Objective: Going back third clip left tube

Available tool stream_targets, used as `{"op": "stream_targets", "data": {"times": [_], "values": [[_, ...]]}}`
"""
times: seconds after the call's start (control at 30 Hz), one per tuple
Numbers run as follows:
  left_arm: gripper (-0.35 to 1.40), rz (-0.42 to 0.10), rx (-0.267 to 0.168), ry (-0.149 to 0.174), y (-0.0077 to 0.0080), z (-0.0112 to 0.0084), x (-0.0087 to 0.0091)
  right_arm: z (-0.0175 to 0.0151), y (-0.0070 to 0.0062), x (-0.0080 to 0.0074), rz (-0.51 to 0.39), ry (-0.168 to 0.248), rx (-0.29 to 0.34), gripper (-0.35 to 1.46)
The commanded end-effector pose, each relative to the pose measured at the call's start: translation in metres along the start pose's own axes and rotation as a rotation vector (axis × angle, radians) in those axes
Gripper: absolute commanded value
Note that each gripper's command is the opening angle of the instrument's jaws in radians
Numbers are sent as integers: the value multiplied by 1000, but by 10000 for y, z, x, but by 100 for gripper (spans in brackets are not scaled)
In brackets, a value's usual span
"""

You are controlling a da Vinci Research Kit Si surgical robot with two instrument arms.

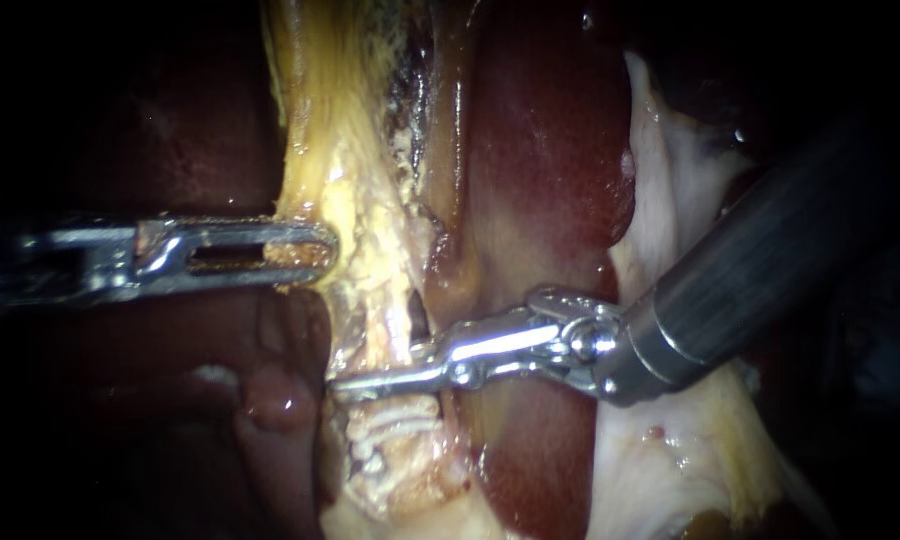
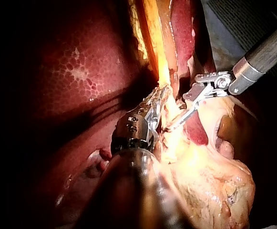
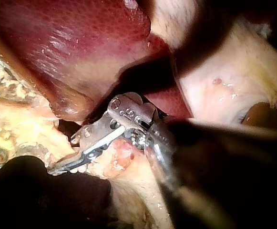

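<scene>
- Our left instrument (image 1: 312, 250) ends in a flat, slotted steel claw, clamped on the edge of a stringy yellow strand (image 1: 320, 130).
- Our right instrument (image 1: 350, 384) ends in a thin, tapered claw. Its halves are closed across the tube.
- Just below that tip, pale ribbed clips (image 1: 395, 420) sit across the crusty yellowish tube (image 1: 402, 458).
- Glossy, dark red liver (image 1: 550, 150) lies beside them.

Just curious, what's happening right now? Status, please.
Left instrument shut on yellow tissue. Right instrument at tube, just above white clips. Nothing blocking.
</scene>
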Motion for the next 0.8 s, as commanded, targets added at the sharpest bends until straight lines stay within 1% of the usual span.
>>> {"op": "stream_targets", "data": {"times": [0.03, 0.13, 0.17, 0.2, 0.23, 0.27, 0.33, 0.37, 0.4, 0.5, 0.57, 0.7, 0.8], "values": [[-35, 0, 1, 0, 0, 0, 0, 0, 0, 0, 5, 0, 2, -35], [-35, 0, 1, 0, 0, 0, 0, -1, 0, -1, 5, 0, 2, -35], [-35, 0, 1, 0, 0, 0, 0, -1, 0, -1, 5, 0, 2, -23], [-35, 0, 1, 0, 0, 0, 0, -1, 0, -1, 5, 0, 2, -1], [-35, 0, 1, 0, 0, 0, 0, -1, 1, 0, 5, 2, -1, 15], [-35, 0, 1, 0, 0, -1, 0, -2, 2, 0, -19, 5, -6, 32], [-35, 1, 1, 0, 1, -1, 1, -4, 4, 0, -55, 19, -26, 48], [-35, 1, 1, 0, 1, -2, 1, -5, 6, 0, -102, 27, -42, 53], [-35, 1, 2, 1, 1, -2, 1, -6, 8, 0, -137, 34, -57, 57], [-35, 2, 2, 1, 2, -4, 1, -12, 11, -1, -223, 50, -97, 60], [-35, 2, 3, 2, 2, -5, 2, -19, 13, -2, -269, 52, -109, 60], [-35, 2, 3, 2, 2, -5, 2, -34, 17, -5, -341, 53, -131, 60], [-35, 2, 3, 2, 3, -5, 2, -43, 17, -7, -375, 50, -134, 60]]}}
